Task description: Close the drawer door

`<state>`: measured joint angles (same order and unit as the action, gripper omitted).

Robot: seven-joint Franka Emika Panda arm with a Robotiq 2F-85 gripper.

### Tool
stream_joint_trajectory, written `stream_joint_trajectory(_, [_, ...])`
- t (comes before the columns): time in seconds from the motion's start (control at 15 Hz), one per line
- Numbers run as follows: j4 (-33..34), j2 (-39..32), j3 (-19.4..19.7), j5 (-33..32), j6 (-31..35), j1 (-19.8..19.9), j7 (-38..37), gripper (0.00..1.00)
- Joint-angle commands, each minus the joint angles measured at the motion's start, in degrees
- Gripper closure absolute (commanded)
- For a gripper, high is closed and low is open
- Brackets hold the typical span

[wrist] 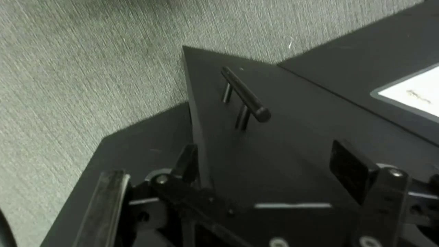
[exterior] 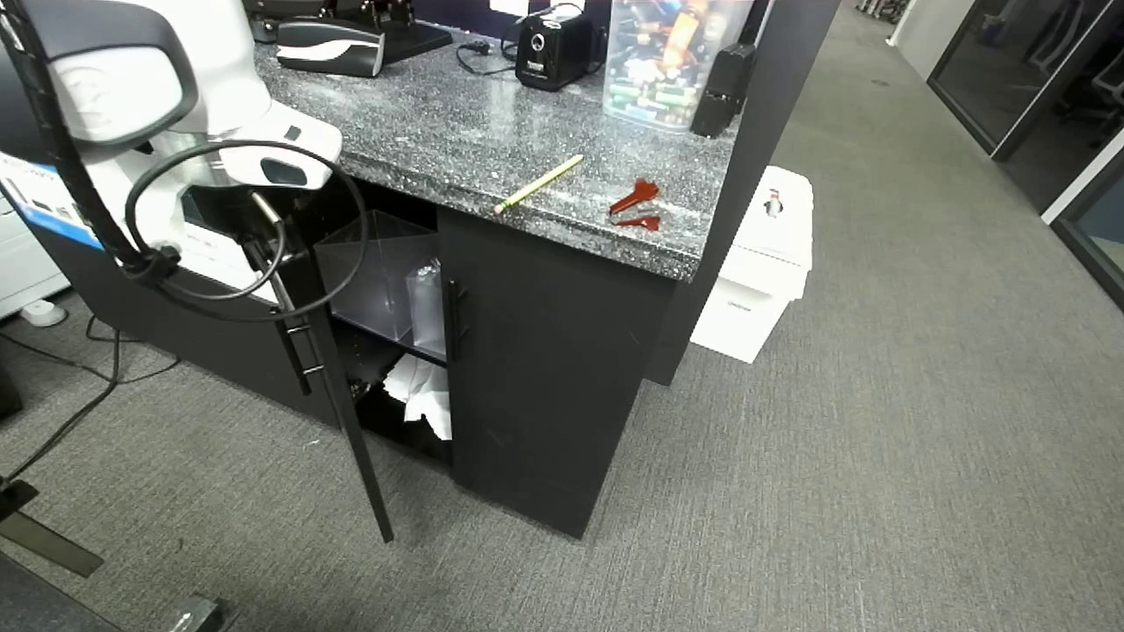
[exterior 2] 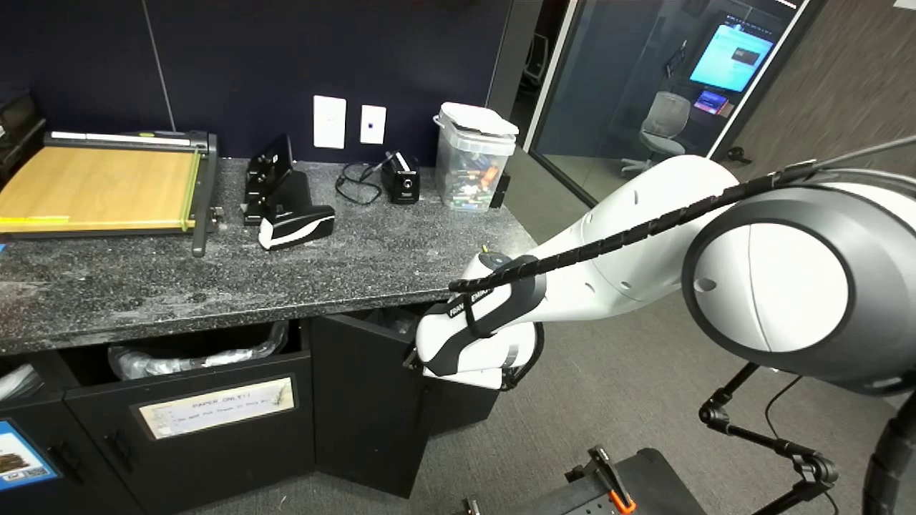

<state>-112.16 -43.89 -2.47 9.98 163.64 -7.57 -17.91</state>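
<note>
The drawer door (exterior: 358, 448) is a tall matte-black panel standing ajar. It shows nearly edge-on in an exterior view, and its outer face (exterior 2: 365, 408) shows in an exterior view. In the wrist view the door face (wrist: 291, 137) fills the middle, with its black bar handle (wrist: 245, 94) ahead of the fingers. My gripper (wrist: 267, 164) is open at the door's upper part. The door's free edge lies between the fingers, close to the left one; the right finger is over the outer face. I cannot tell whether they touch. In both exterior views the fingers are mostly hidden.
The twin black door (exterior: 544, 377) is closed beside the opening. The shelf (exterior: 386, 338) behind the open door holds clear plastic items. A granite countertop (exterior 2: 386, 265) is close beside the hand. A black cabinet front (exterior 2: 225, 458) with a white sheet adjoins the hinge side.
</note>
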Motion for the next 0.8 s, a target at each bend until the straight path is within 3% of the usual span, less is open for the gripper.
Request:
stream_joint_trajectory(0.0, [4.1, 0.1, 2.9, -1.1, 6.1, -2.7, 0.0, 0.0])
stream_joint_trajectory(0.4, [7.6, 1.4, 6.5, -2.3, 10.3, -2.9, 1.0, 0.0])
stream_joint_trajectory(0.53, [6.5, 2.9, 5.5, -1.8, 7.9, -2.1, 1.5, 0.0])
stream_joint_trajectory(0.73, [-0.6, 9.8, 2.4, -1.4, -2.4, 0.6, 3.8, 0.0])
